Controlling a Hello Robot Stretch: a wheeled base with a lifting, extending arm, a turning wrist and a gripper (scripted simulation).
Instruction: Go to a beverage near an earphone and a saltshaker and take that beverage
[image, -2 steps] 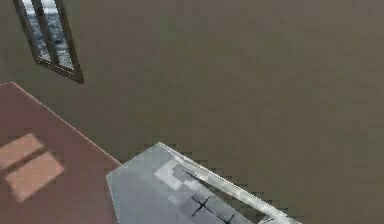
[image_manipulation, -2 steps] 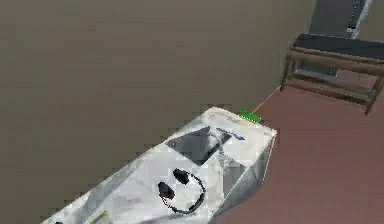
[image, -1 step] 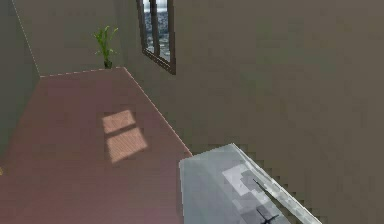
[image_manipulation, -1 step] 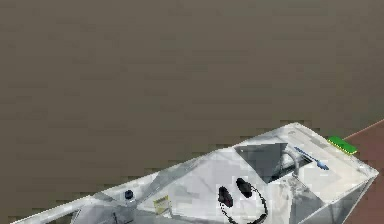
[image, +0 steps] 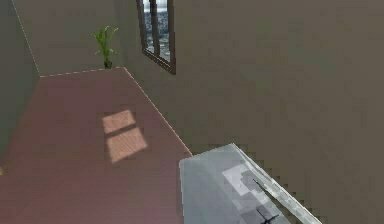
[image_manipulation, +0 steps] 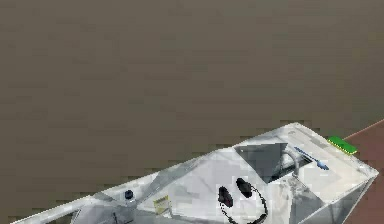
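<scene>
A pale grey-white table (image_manipulation: 200, 175) runs along the brown wall in the arm side view. A pair of black headphones lies on its top. Near its left part stand a small dark blob (image_manipulation: 128, 194) and a small pale yellowish blob (image_manipulation: 160, 203); I cannot tell what they are. A grey wedge-shaped thing (image_manipulation: 265, 155) and a thin long thing (image_manipulation: 310, 158) lie toward the right end. The same table (image: 215, 175) sits at the forward view's bottom right, with thin dark marks (image: 265, 190) on it.
Reddish-brown floor (image: 80, 140) stretches ahead between brown walls, with sunlit patches (image: 122, 135). A potted plant (image: 106, 45) stands in the far corner beside a dark-framed window (image: 158, 30). A flat green thing (image_manipulation: 343, 143) lies past the table's right end.
</scene>
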